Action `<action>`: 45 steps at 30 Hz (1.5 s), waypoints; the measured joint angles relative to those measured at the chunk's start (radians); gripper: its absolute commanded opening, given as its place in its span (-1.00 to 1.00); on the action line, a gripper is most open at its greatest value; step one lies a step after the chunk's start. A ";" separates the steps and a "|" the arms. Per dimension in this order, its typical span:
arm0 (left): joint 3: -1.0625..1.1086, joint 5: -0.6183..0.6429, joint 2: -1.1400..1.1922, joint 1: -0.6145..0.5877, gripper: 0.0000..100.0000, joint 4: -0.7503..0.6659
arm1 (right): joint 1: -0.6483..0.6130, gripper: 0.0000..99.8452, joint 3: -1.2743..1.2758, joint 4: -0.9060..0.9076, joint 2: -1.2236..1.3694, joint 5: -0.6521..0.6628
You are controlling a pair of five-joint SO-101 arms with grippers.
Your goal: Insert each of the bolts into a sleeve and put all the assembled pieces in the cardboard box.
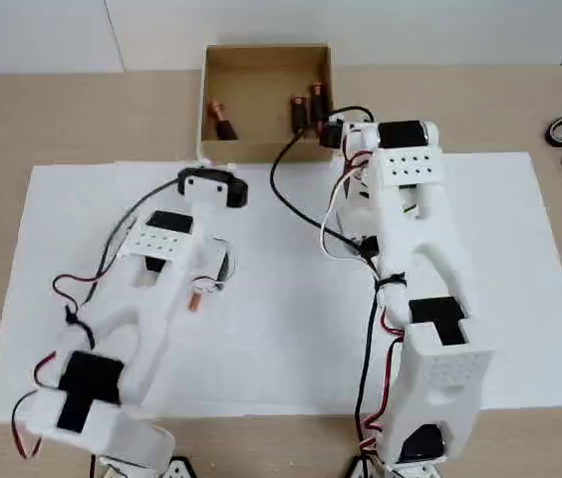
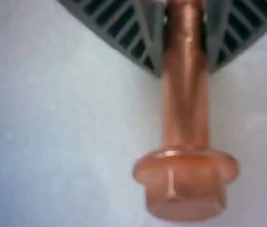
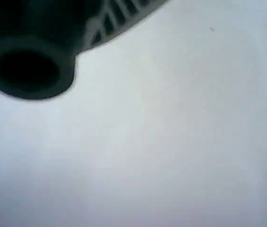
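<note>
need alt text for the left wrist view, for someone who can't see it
A copper bolt is clamped by its shank in the left end effector, its flanged head sticking out past the fingertips. The ribbed grey fingers hold it over a plain white sheet.

Two robot arms of white printed plastic, the left arm (image 1: pixel 132 329) and the right arm (image 1: pixel 430 259), with black servo blocks (image 1: pixel 87 383) set into the joints behind each claw. Just behind the left claw (image 1: pixel 204 286) and the right claw (image 1: pixel 336 127) sits a flat white plate (image 1: pixel 161 237) dotted with small round holes, and thin red, black and white wires (image 1: pixel 67 294) loop along the links farther back, while one thicker black cable (image 1: pixel 274 177) trails from beside the right claw. Close up, the left claw's fingers (image 2: pixel 119 28) are dark grey with ribbed, slotted faces.
</note>
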 measured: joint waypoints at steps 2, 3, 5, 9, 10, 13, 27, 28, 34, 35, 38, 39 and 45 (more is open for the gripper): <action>0.000 -0.005 0.000 -0.002 -0.81 -0.009 | 0.000 -0.99 0.000 0.000 0.000 0.000; 0.000 -0.005 0.000 -0.002 -0.81 -0.012 | 0.000 -0.99 0.000 0.000 0.000 0.000; 0.000 -0.005 0.000 -0.002 -0.81 -0.014 | 0.000 -0.99 0.000 0.000 0.000 0.000; -0.002 -0.005 0.000 -0.002 -0.81 -0.014 | 0.000 -0.99 0.000 0.000 0.000 0.000; -0.006 -0.005 0.000 -0.002 -0.81 -0.014 | 0.000 -0.99 0.000 0.000 0.000 0.000; -0.017 -0.005 0.002 -0.002 -0.81 -0.014 | 0.000 -0.99 0.000 0.000 0.000 0.000; -0.052 -0.005 0.012 -0.015 -0.81 -0.031 | 0.000 -0.99 0.000 0.000 0.000 0.000; -0.052 -0.003 0.012 -0.023 -0.81 -0.037 | 0.000 -0.99 0.000 0.000 0.000 0.000; -0.052 0.000 0.012 -0.035 -0.81 -0.054 | 0.000 -0.99 0.000 0.000 0.000 0.000; -0.052 0.000 0.012 -0.035 -0.81 -0.057 | 0.000 -0.99 0.000 0.000 0.000 0.000; -0.052 0.000 0.012 -0.035 -0.81 -0.080 | 0.000 -0.99 0.000 0.000 0.000 0.000; -0.051 0.000 0.012 -0.035 -0.81 -0.086 | 0.000 -0.99 0.000 0.000 0.000 0.000; -0.014 0.000 0.012 -0.035 -0.81 -0.132 | 0.000 -0.99 0.000 0.000 0.000 0.000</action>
